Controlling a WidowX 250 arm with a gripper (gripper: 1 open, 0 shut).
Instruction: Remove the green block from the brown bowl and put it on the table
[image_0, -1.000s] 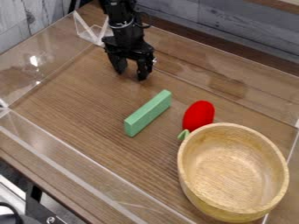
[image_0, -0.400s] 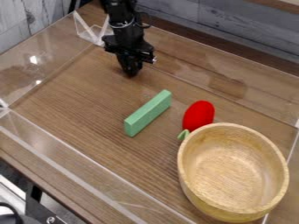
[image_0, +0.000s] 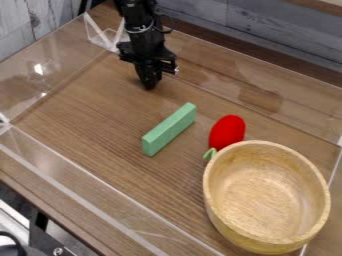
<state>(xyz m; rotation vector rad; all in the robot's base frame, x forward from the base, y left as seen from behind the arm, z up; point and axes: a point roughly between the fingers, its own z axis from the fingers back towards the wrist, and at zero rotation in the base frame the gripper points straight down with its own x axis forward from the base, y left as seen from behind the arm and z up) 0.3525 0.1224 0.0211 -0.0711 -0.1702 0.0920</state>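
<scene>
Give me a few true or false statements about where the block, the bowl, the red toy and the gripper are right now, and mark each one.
1. The green block lies on the table, outside the bowl. True.
2. The bowl holds the red toy. False: the bowl is empty, and the toy lies on the table just beyond its rim.
3. The gripper is shut and holds nothing. True.
4. The gripper is touching the block. False: it is apart from it, near the far side of the table.
5. The block stands upright on one end. False: it lies flat.
</scene>
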